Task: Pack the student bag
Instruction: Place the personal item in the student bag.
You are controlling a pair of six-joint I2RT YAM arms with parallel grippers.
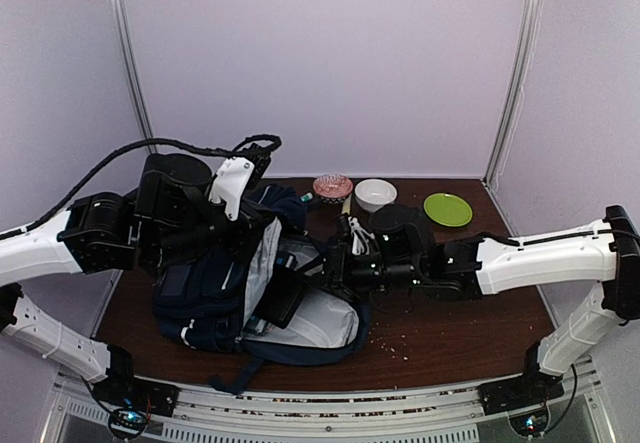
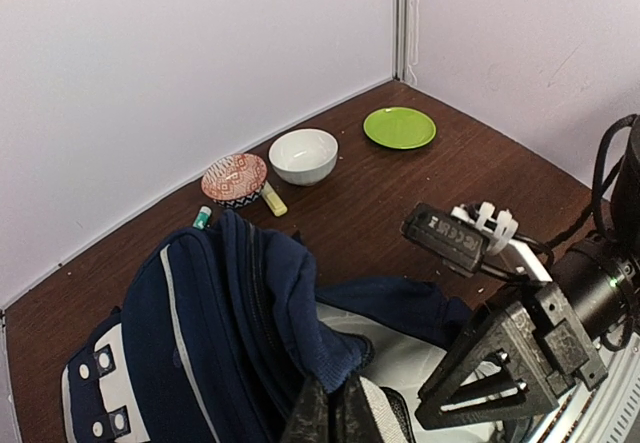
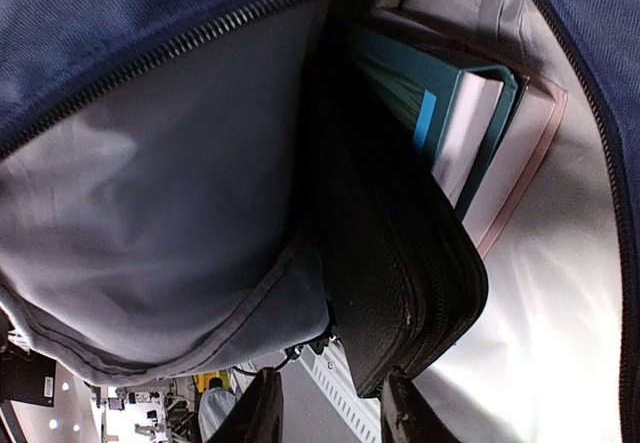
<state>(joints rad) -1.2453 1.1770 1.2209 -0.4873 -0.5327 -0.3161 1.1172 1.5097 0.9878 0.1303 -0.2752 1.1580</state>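
The dark brown wooden table (image 1: 450, 338) is carrying everything. The student bag (image 1: 210, 303), a large navy fabric backpack with thin white stripes and pale grey lining, is lying on its left half with its main compartment gaping open toward the right.

The left gripper (image 2: 335, 413) is reaching over the bag from the left, its jaws closed tight and pinching a fold of the bag's navy fabric at the opening, lifting that edge. The right gripper (image 3: 335, 393) is pointing into the bag's mouth from the right; its fingers are standing apart with the corner of a black zipped case (image 3: 400, 263) lying between them, and whether they are pressing on it cannot be told.

That case is sitting inside the bag against the grey lining. Just beside it, deeper in the bag, a teal-covered book (image 3: 440, 103) and a pale pink folder (image 3: 520, 163) are standing.

Beyond the bag, toward the back wall, a round green plate (image 1: 447, 209) is lying farthest off, a white bowl (image 1: 375, 194) is sitting nearer, and a red-patterned bowl (image 1: 332, 187) nearer still. A yellow marker (image 2: 273, 199) is lying between the two bowls.
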